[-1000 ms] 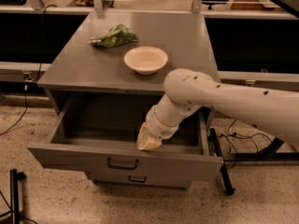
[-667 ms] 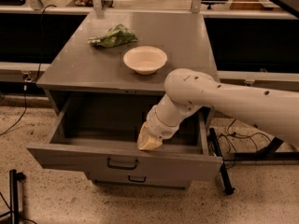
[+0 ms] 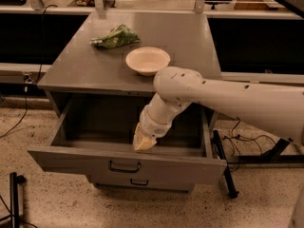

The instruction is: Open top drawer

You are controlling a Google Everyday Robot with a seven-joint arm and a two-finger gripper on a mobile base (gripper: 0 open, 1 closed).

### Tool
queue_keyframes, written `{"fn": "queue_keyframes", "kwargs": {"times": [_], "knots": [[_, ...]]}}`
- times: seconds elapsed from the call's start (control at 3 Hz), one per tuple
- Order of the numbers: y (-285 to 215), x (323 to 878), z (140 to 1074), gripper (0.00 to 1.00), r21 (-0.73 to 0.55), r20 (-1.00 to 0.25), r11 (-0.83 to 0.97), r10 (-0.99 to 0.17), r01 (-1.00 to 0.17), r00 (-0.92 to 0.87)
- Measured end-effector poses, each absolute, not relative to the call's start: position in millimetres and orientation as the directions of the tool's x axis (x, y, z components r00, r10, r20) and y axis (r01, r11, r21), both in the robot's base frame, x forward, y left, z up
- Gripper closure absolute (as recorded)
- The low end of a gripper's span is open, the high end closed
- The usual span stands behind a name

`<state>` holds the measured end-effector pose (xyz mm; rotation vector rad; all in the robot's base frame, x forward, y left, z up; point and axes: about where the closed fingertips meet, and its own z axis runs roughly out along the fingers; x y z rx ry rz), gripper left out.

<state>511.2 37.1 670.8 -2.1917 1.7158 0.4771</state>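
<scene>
The top drawer [image 3: 71, 158] of the grey metal cabinet stands pulled far out, its plain grey inside showing. A small black bar handle [image 3: 124, 166] sits centred on its front. My white arm reaches in from the right and bends down into the drawer. My gripper [image 3: 142, 143] is at the arm's end, inside the drawer just behind the front panel, a little right of the handle. A lower drawer [image 3: 137, 183] with a like handle shows shut beneath it.
A white bowl [image 3: 147, 60] and a green bag [image 3: 115, 36] lie on the cabinet top [image 3: 190, 42]. Black cables and a stand leg [image 3: 223, 165] lie on the speckled floor at the right. A dark stand [image 3: 15, 198] is at the lower left.
</scene>
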Motion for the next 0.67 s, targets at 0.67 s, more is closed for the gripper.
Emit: {"fn": "queue_keyframes", "kwargs": {"times": [0.67], "knots": [[57.8,502.4,631.9,1.0,-0.041,-0.407,-0.267,-0.876,-0.963,0.26]]}}
